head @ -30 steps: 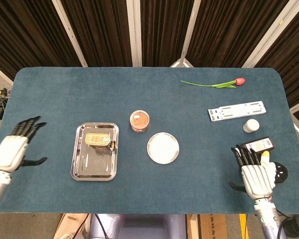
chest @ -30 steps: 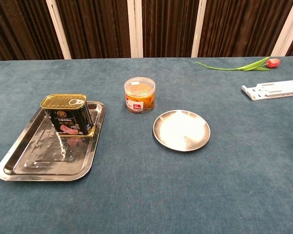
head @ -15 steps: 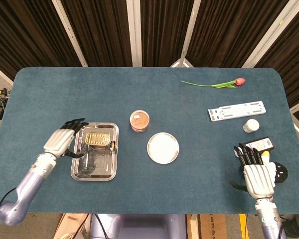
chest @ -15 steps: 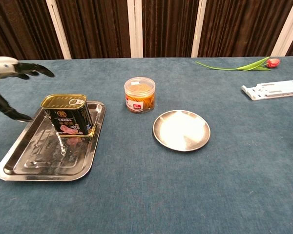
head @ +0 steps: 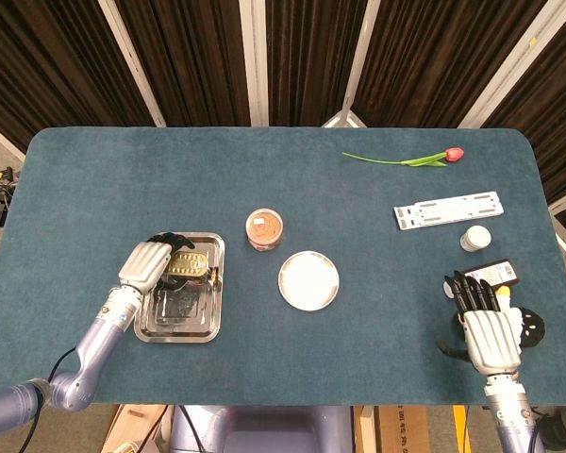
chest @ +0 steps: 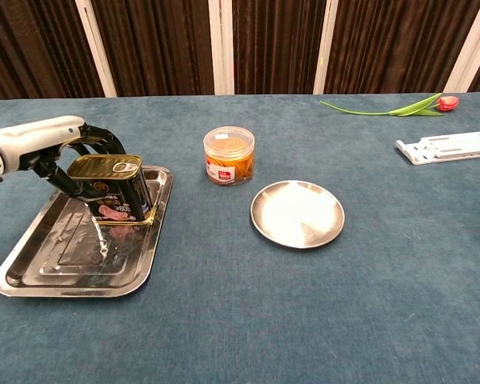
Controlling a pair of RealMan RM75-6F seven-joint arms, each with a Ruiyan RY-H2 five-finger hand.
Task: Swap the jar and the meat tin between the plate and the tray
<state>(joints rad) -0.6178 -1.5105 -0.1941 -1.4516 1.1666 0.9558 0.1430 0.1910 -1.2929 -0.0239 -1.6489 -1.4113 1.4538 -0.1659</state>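
Left hand closes in on the meat tin

The left hand (chest: 34, 146) curls around the meat tin (chest: 112, 188), standing upright at the tray's (chest: 72, 264) far end; whether it grips cannot be told. The jar (chest: 229, 155) sits just behind the empty plate (chest: 297, 213), while the right hand (head: 491, 330) rests open, well apart.

Blue cloth-covered table (head: 123, 170): steel rectangular tray (head: 177, 326) left of centre; clear plastic jar (head: 264, 229), round steel plate (head: 308, 280) mid-surface; red tulip (head: 406, 159) far right.
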